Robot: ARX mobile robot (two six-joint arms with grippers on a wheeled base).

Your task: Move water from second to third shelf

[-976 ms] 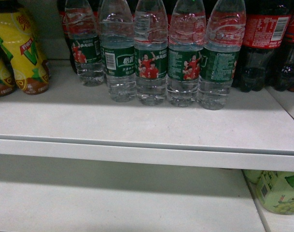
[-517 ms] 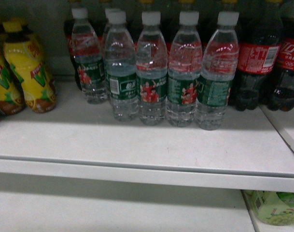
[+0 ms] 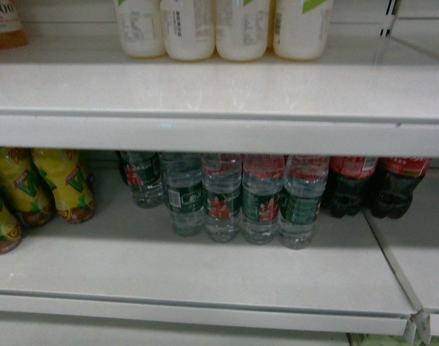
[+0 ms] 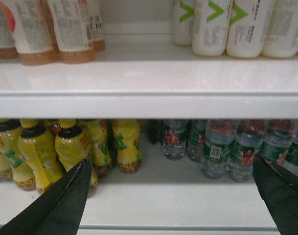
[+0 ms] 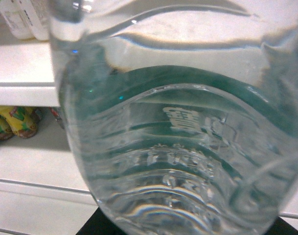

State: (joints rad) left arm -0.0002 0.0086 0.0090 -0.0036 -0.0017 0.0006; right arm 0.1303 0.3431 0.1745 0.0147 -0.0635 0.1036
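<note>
- Now, in the head view, the tops of the water bottles (image 3: 241, 198) are hidden behind the front edge of the upper shelf (image 3: 205, 133); only their lower bodies and green labels are seen, standing in a row on the lower shelf (image 3: 205, 277).
- Neither gripper is seen in the head view.
- The white bottles (image 3: 219, 29) on the upper shelf are cut off at the frame top, and the cola bottles (image 3: 363, 187) are shown only from the label down.
- In the right wrist view, nearly the whole frame is filled by one clear ribbed water bottle (image 5: 178, 147), pressed close to the lens; its cap cannot be made out, but its green label can.
- The right gripper's fingers are barely shown, only a dark strip under the bottle's base; whether they are clamped on it cannot be told.
- The left gripper (image 4: 173, 196) is seen with its two dark fingers (image 4: 60, 200) spread wide apart, nothing held between them.
- Beyond the left finger, yellow bottles (image 4: 65, 152) are seen; beyond the gap and towards the right finger, the water row stands well back on the shelf.
</note>
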